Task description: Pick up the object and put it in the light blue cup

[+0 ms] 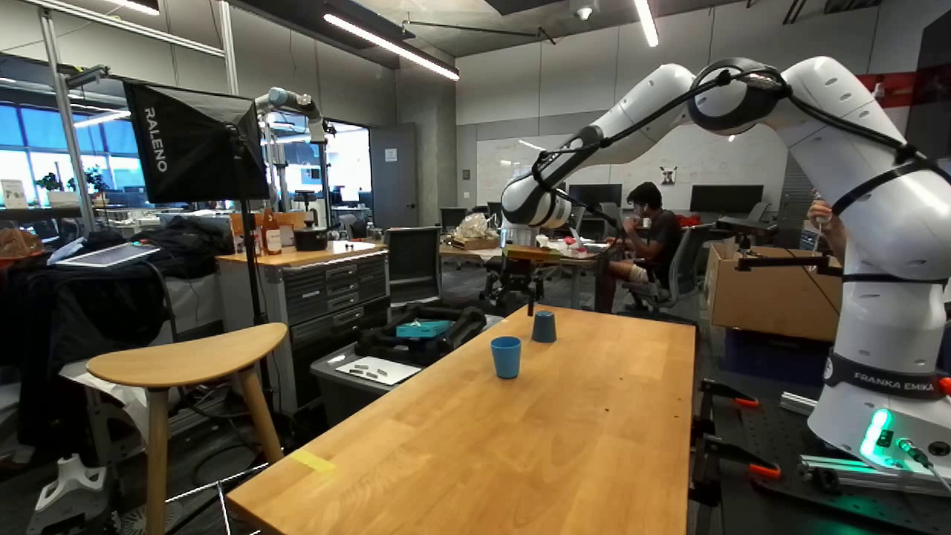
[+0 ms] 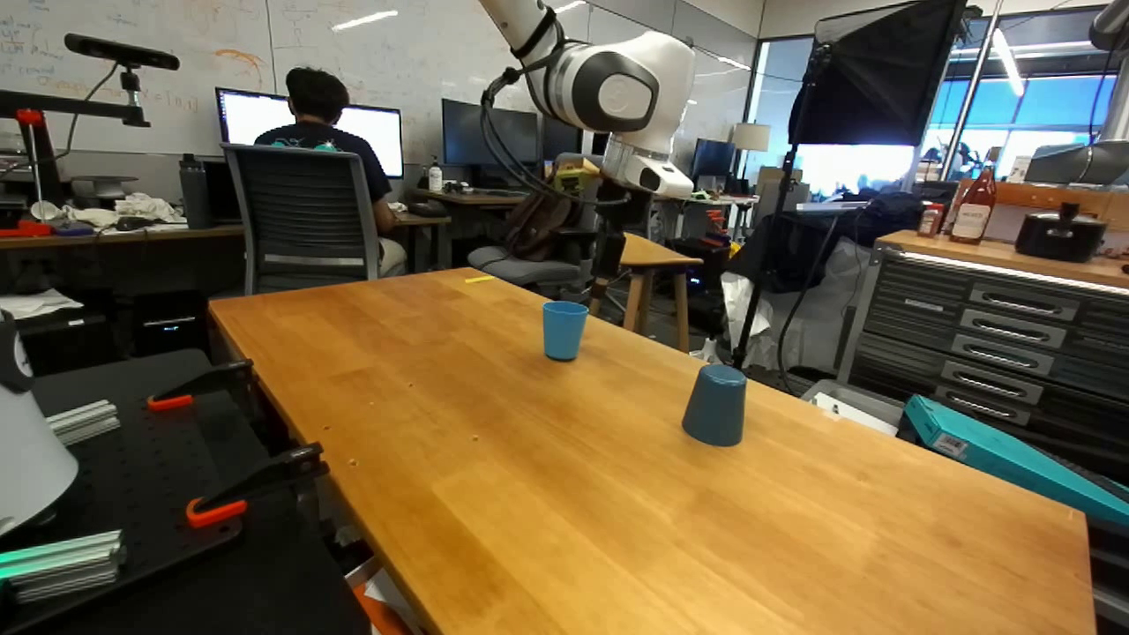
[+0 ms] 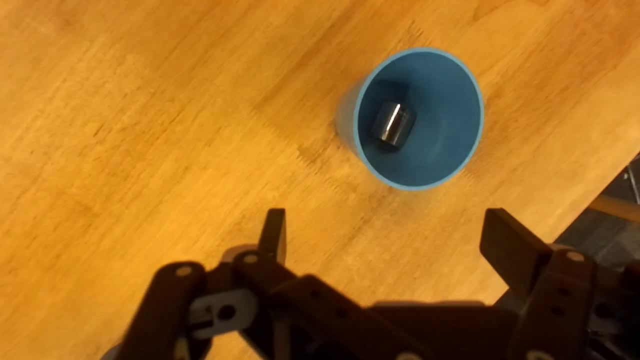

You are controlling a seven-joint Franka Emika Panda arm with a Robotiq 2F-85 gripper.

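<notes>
The light blue cup (image 3: 450, 125) stands upright on the table, mouth up, in the wrist view and in both exterior views (image 1: 506, 358) (image 2: 564, 332). The object, a small shiny dark metal cylinder (image 3: 394, 123), lies on its side inside the cup at the bottom; the cup wall hides it in both exterior views. My gripper (image 3: 385, 212) is open with nothing between its fingers. Its fingers are apart from the cup, which shows beyond the fingertips. In the exterior views the gripper (image 1: 520, 291) (image 2: 604, 265) hangs above table height near the cups.
A darker blue cup (image 1: 544, 327) stands upside down near the light blue cup, also seen in an exterior view (image 2: 715, 406). Both are on the wooden table (image 1: 475, 453), near its long edge. A stool (image 1: 193, 357) and a grey bin (image 1: 345, 379) stand beside the table.
</notes>
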